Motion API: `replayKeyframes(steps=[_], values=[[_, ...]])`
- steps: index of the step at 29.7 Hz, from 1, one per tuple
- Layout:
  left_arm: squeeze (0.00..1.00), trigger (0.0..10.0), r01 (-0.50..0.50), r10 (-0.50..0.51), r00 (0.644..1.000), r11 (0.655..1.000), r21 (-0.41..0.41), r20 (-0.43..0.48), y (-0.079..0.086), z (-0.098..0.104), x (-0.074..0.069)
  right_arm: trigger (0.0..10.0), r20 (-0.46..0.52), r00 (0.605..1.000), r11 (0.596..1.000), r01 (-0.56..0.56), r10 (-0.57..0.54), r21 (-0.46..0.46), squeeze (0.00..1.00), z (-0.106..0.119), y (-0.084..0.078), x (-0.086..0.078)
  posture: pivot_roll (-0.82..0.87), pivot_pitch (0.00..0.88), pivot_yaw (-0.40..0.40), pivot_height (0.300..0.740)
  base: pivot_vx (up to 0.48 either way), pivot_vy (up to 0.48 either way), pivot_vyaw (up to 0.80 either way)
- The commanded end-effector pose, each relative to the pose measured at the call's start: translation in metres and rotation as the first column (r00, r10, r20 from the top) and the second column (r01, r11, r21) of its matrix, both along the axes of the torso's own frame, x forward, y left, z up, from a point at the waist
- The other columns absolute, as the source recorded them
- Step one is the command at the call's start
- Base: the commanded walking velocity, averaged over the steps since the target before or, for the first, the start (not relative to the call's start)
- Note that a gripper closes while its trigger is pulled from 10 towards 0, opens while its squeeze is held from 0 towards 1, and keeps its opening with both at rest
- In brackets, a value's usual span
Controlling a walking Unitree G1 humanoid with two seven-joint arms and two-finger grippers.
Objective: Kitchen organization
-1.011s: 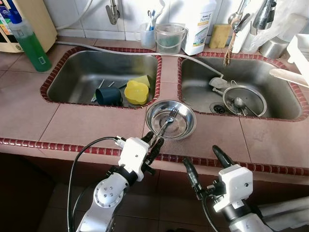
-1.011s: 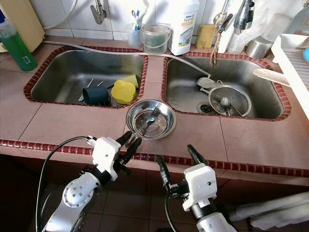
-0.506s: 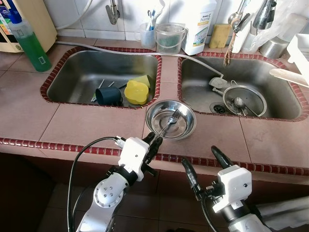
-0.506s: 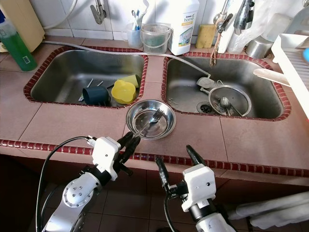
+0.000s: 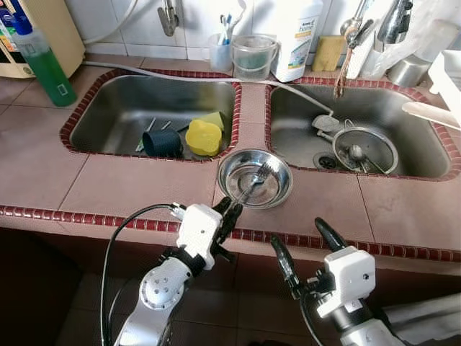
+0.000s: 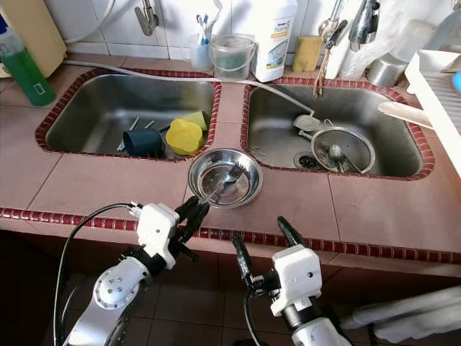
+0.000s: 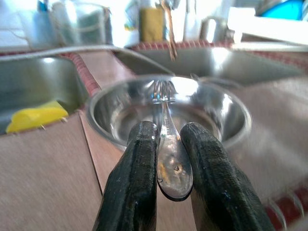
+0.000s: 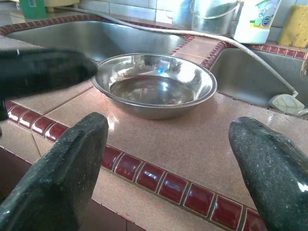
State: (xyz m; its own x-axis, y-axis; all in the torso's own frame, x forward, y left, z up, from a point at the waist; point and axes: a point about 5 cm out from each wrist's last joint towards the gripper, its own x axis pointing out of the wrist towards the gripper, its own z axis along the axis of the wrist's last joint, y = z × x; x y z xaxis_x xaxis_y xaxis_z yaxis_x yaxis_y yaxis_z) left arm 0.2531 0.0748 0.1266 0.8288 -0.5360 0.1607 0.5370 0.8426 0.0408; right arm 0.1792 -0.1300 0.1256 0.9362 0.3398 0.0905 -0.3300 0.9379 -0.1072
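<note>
A steel bowl [image 5: 276, 192] sits on the tiled counter between the two sinks. A metal fork [image 5: 251, 184] slants into it, tines over the bowl, handle toward me. My left gripper [image 5: 227, 213] is at the counter's front edge, shut on the fork's handle [image 7: 171, 163], with the black fingers [image 7: 137, 183] pinching it from both sides. My right gripper [image 5: 302, 249] is open at the counter's front edge, right of the bowl [image 8: 154, 84], with nothing between its fingers [image 8: 62, 178].
The left sink [image 5: 115, 108] holds a dark blue cup [image 5: 160, 142], a yellow lid [image 5: 204, 137] and cutlery. The right sink [image 5: 403, 140] holds a strainer [image 5: 365, 149]. A green soap bottle [image 5: 43, 65], a white detergent bottle [image 5: 297, 36] and a cup with toothbrushes [image 5: 220, 50] stand behind.
The fork's tines sit a little lower in the bowl than one second ago. Both grippers stay near the counter's front edge, barely shifted.
</note>
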Motion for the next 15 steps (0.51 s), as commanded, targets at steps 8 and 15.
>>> replayKeyframes(steps=[8,15], values=[[0.00,0.0,0.015,-0.015,1.000,0.999,0.052,0.006,-0.001,-0.003,0.000,10.0,0.001,1.000,1.000,-0.002,0.002,0.004,0.00,0.001,0.001,-0.001,-0.25,0.173,0.002,0.740,0.000,0.000,0.00],[0.00,0.0,0.051,-0.051,0.999,0.988,0.143,-0.002,-0.002,-0.014,-0.007,10.0,0.002,1.000,1.000,0.000,0.000,0.004,0.00,0.002,0.001,-0.002,-0.25,0.175,0.004,0.740,0.000,0.000,0.00]])
